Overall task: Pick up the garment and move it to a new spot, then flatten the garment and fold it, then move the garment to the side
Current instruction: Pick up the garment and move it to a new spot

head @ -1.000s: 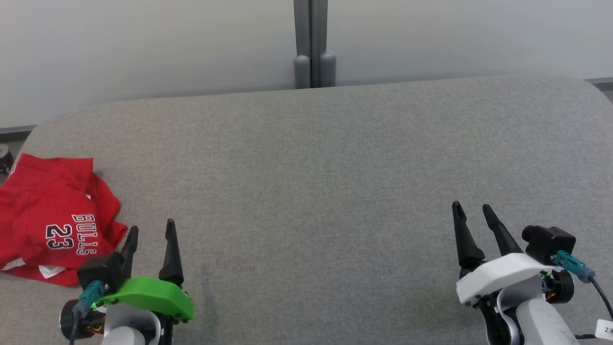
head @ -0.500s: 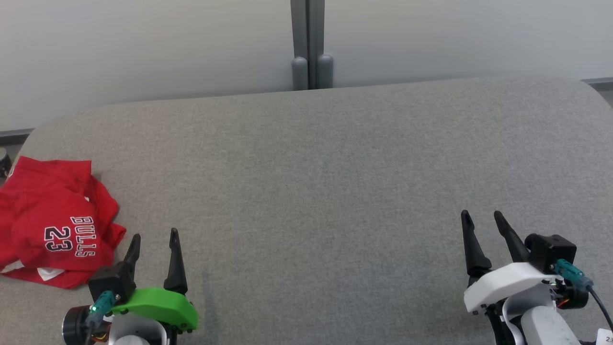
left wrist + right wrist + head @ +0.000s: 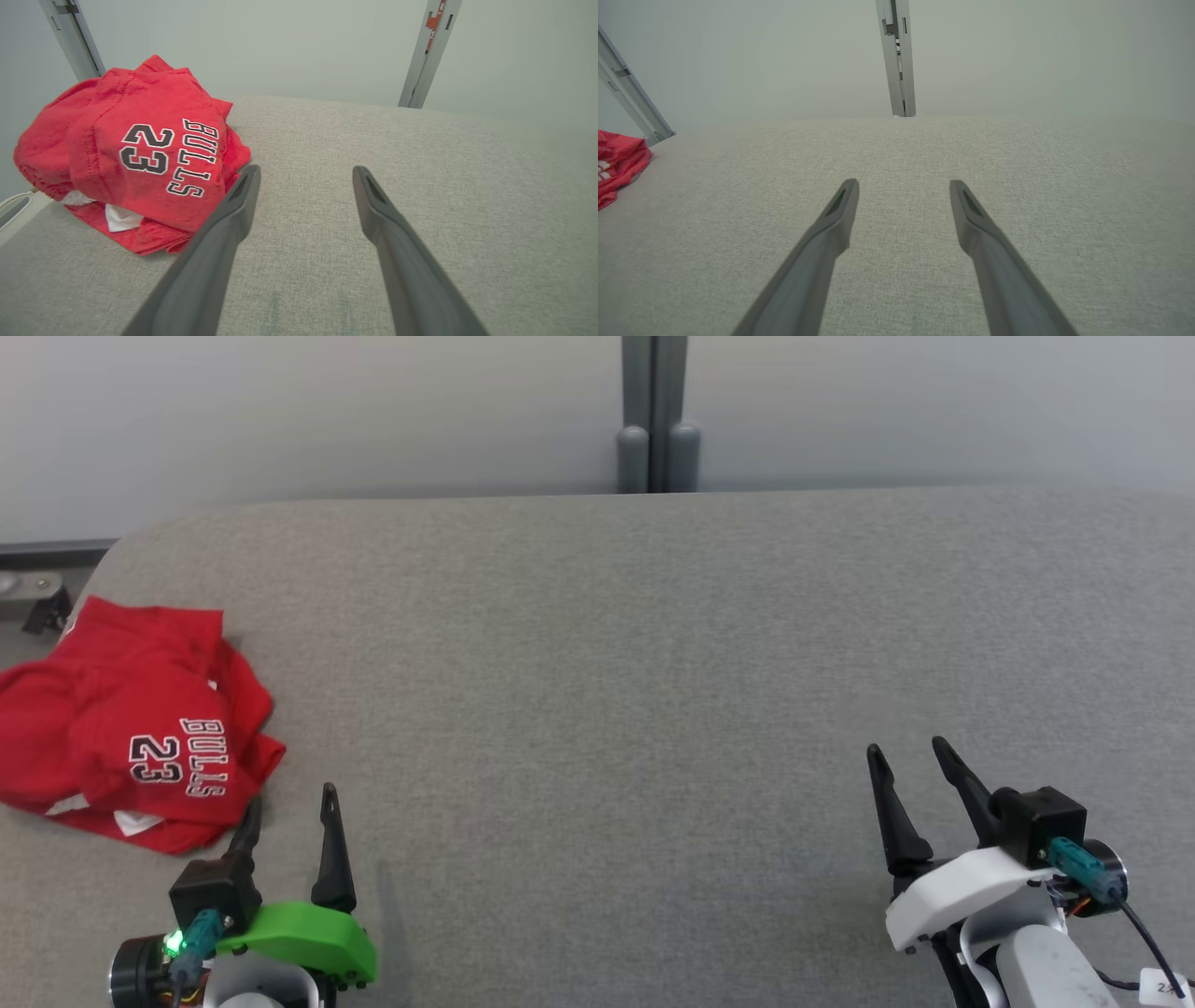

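Observation:
The garment is a red jersey with "BULLS 23" lettering, folded into a lumpy bundle at the far left of the grey table. It also appears in the left wrist view and at the left edge of the right wrist view. My left gripper is open just right of and below the jersey, its left finger beside the bundle's edge, nothing between the fingers. My right gripper stands open over bare cloth at the lower right.
A pale wall with a grey vertical post stands behind the table's far edge. The table's rounded left corner lies just beyond the jersey, with a dark fitting past it.
The head camera has turned left, so the whole scene sits further right. Both grippers have barely moved; the jersey lies as before.

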Motion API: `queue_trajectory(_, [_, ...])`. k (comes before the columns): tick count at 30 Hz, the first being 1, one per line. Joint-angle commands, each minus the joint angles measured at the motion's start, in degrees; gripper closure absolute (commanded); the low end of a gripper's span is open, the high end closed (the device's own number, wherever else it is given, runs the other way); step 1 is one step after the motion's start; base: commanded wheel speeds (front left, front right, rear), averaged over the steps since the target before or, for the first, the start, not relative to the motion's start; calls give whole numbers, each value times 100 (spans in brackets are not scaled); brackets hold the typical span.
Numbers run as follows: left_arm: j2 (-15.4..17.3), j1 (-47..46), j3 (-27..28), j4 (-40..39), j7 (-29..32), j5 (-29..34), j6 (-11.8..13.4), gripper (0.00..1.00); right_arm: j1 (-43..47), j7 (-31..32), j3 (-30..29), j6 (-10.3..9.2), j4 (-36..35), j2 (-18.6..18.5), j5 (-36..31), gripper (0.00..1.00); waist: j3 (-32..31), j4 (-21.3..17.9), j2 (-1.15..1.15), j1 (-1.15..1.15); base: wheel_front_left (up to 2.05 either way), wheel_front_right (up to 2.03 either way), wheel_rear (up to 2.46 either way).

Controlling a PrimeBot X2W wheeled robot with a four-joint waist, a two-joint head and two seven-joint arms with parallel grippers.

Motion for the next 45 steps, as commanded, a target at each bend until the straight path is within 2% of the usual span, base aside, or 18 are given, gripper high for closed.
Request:
queue_trajectory(1, [-9,-28,58,24,-48,126,-20,0,-82,-65,30,2,5,-27,-122,0,167,409,0,0,0,0,0])
queue_trajectory(12, [-69,134,559,342,-162,501,-206,0,-213,-175,438,1,246,-32,-423,0,318,1875,0,0,0,0,0])
queue_trajectory(17, [-94,230,755,417,-197,606,-240,0,-262,-210,521,1,329,-35,-564,0,343,2292,0,0,0,0,0])
queue_trajectory(24, [-116,151,920,476,-191,498,-351,0,-304,-209,515,1,371,-40,-563,0,506,2338,0,0,0,0,0])
queue_trajectory(33, [-84,-847,973,754,-191,81,-556,0,-579,-209,282,1,264,-40,-1129,0,1269,2071,0,0,0,0,0])
queue_trajectory(36, [89,-1413,769,843,-191,-135,-570,0,-698,-209,187,1,200,-37,-1282,0,1588,1993,0,0,0,0,0])
queue_trajectory(45, [1065,-2901,-195,1040,-191,-1118,-569,0,-995,-208,142,1,134,-39,-1519,0,2298,1767,0,0,0,0,0])
